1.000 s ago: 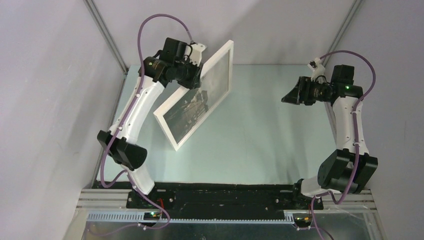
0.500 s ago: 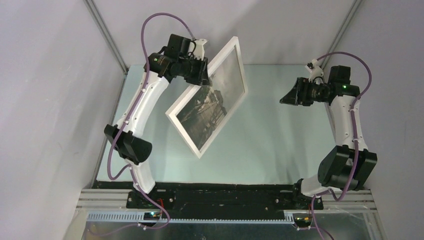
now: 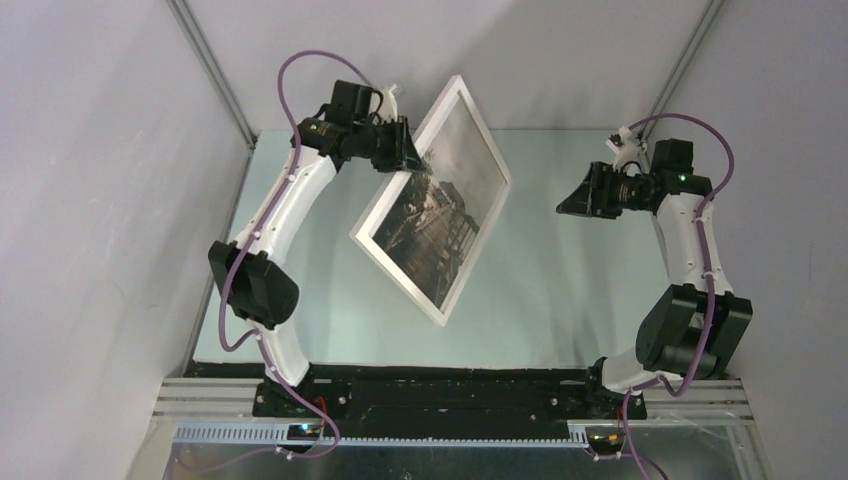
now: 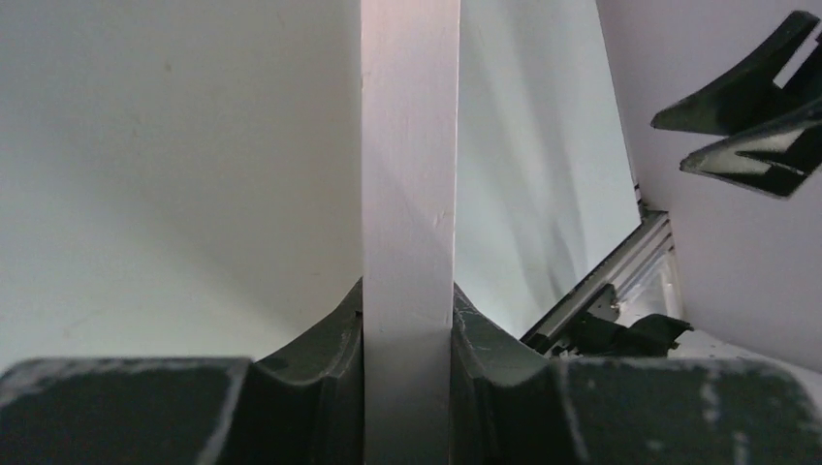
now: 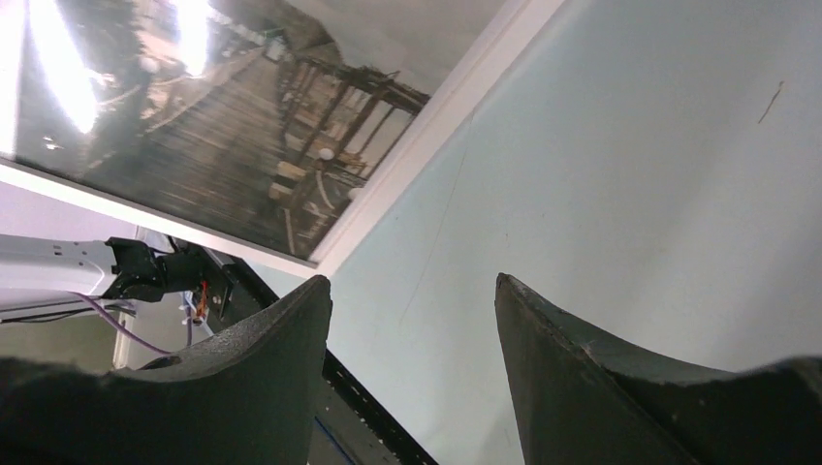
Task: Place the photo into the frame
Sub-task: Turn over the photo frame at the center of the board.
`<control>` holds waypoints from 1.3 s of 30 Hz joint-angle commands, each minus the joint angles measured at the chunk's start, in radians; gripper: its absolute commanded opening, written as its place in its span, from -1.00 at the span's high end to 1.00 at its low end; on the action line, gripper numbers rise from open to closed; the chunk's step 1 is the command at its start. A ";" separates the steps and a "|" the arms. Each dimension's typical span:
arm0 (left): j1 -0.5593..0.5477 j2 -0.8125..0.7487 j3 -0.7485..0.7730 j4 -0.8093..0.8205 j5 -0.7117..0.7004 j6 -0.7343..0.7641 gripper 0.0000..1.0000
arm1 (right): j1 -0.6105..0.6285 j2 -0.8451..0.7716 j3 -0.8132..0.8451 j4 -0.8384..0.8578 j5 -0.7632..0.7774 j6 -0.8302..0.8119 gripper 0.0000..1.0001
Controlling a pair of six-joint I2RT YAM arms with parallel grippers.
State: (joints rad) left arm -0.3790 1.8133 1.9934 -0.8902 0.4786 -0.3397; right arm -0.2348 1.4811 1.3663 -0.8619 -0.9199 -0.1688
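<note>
Above the pale counter (image 3: pixel 560 290) the left fingers (image 4: pixel 320 378) pinch the frame (image 4: pixel 407 194) by its edge, tilted aloft, seemingly so the photo (image 3: pixel 440 210) behind its pane faces the right fingers (image 5: pixel 262 368), spread wide and empty.

High rear overhead on the table (image 3: pixel 560 270); two close wrist views; the frame (image 3: pixel 397 278) common to all.
</note>
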 commanded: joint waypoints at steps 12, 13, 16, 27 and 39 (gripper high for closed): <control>0.117 -0.220 -0.506 0.574 0.129 -0.296 1.00 | 0.013 0.000 -0.087 0.058 -0.014 0.008 -0.33; 0.130 -0.230 -0.531 0.606 0.114 -0.304 1.00 | 0.018 0.003 -0.092 0.060 -0.013 0.007 -0.33; 0.154 -0.281 -0.662 0.675 0.083 -0.311 1.00 | 0.033 0.018 -0.108 0.076 0.004 0.012 -0.33; 0.184 -0.361 -1.060 0.881 -0.029 -0.308 1.00 | 0.159 0.149 -0.115 0.237 0.155 0.117 -0.32; 0.186 -0.279 -1.225 1.001 -0.115 -0.338 0.93 | 0.316 0.335 -0.099 0.390 0.291 0.194 -0.25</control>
State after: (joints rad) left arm -0.1848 1.4925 0.7967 0.0597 0.4995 -0.7444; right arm 0.0303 1.7718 1.2560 -0.5426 -0.6933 -0.0086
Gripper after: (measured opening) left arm 0.328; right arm 0.635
